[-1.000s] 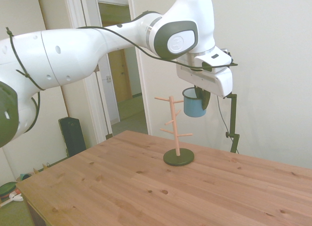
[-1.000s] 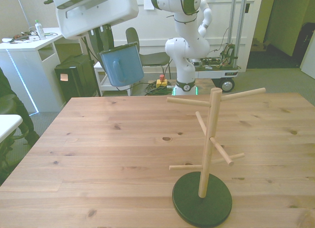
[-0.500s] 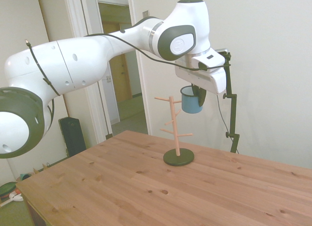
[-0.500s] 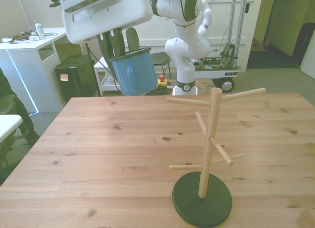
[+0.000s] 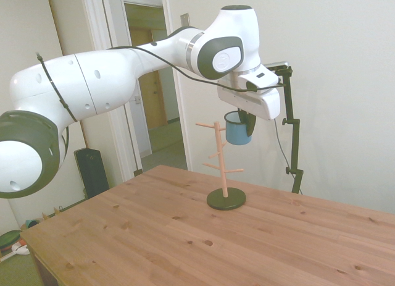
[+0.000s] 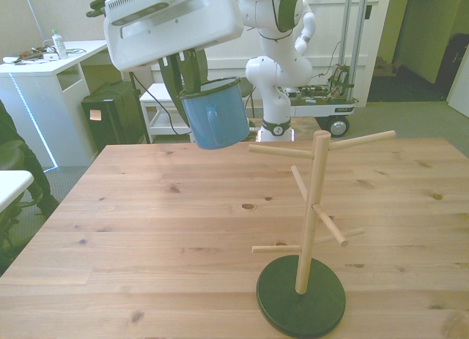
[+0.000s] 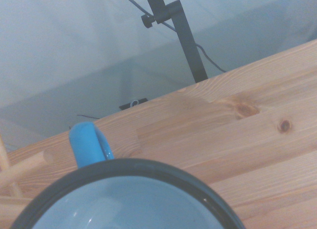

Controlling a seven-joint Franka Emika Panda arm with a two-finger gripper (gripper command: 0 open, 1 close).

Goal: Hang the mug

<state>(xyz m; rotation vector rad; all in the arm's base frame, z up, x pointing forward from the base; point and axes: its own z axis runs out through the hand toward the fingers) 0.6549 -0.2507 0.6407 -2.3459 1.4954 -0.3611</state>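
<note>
Pale office walls and an open doorway stand behind a knotty wooden table [image 5: 185,236], which carries only a light wooden peg stand [image 6: 314,207] on a round dark base. Above it, the white arm's two-finger gripper [image 6: 187,74] is clamped on the rim of the small blue cylindrical mug with a dark rim [image 6: 215,113], one dark finger showing down the outside wall while the other is hidden by the mug. The mug hangs in the air, tilted a little, well clear of the tabletop. In the front view it sits toward that view's left of the stand, about level with the top pegs, and its blue loop handle [image 7: 89,145] faces outward from the wall nearest the camera. In the side view the mug [image 5: 238,127] lies just beside the top of the stand [image 5: 218,156], though that view cannot show how much depth separates them. The wrist view shows the handle close to the blunt end of one peg [image 7: 25,169], not touching it. So the pick-up and the lift look done, and most of the carry too. What remains, by my reading, is the fine part: lining the handle's opening up with a peg end, sliding it on, lowering until the peg bears the weight, then letting go. No peg passes through the handle yet.
</note>
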